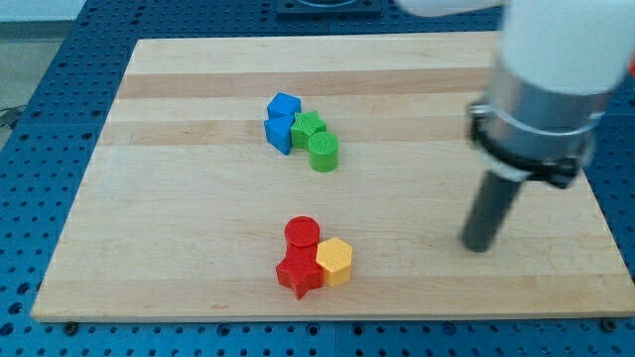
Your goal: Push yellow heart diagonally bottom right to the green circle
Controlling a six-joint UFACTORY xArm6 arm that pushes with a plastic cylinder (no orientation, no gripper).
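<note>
A yellow block, which looks six-sided from here, lies near the board's bottom edge, touching a red star on its left. A green circle stands above the middle of the board, well up from the yellow block. My tip rests on the board at the view's right, far to the right of the yellow block and slightly above it, touching no block. No other yellow block shows.
A red circle sits just above the red star. A second green block and two blue blocks cluster up-left of the green circle. The wooden board lies on a blue perforated table.
</note>
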